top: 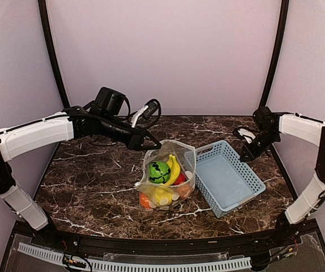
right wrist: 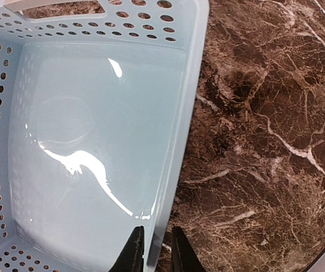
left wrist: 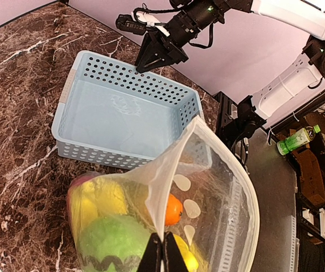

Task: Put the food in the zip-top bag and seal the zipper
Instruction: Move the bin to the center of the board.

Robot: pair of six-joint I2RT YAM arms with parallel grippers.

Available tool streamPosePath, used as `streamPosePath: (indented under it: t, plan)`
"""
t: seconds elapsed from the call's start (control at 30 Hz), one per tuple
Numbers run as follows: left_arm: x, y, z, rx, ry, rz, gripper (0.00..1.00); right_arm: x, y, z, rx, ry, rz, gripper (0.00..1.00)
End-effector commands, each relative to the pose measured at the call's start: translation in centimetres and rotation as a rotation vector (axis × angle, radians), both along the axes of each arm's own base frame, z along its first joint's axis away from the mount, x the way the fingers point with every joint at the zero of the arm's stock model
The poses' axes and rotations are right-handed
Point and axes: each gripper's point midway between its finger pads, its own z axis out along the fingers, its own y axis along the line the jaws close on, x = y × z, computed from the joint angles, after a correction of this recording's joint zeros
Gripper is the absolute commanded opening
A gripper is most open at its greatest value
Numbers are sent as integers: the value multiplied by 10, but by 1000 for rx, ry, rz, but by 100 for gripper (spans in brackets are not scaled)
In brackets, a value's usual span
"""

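Zip-top bag (top: 183, 153) — clear crinkled film, white ovals — bulges with food (top: 159, 171).

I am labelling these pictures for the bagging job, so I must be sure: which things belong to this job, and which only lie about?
Of the job:
zip-top bag, its mouth open
toy food inside it
left hand, shut on the bag's edge

Lying about:
light-blue basket, nothing in it
green bottle, beyond the table

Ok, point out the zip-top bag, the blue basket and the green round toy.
zip-top bag (top: 179, 152): top view, clear upper wall.
blue basket (top: 226, 177): top view, bare floor.
green round toy (top: 159, 171): top view, its middle.
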Motion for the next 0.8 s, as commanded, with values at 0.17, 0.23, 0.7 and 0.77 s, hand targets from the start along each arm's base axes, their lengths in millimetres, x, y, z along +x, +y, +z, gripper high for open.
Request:
streamPosePath:
  t: [0.17, 0.23, 0.7, 0.77]
  plan:
    - [-3, 1, 0, 1, -13, -6, 1, 9, 0, -14, -13, 51, -28, 15]
    - [-3, 1, -1, 2, -11, -7, 1, 14, -4, -13, -28, 46, -51, 13]
    - [-5, 1, -3, 14, -16, -11, 1, 81, -70, 7, 59, 20, -326, 0]
    - [-7, 0, -3, 16, -16, -16, 1, 86, -77, 7, 76, 20, -346, 0]
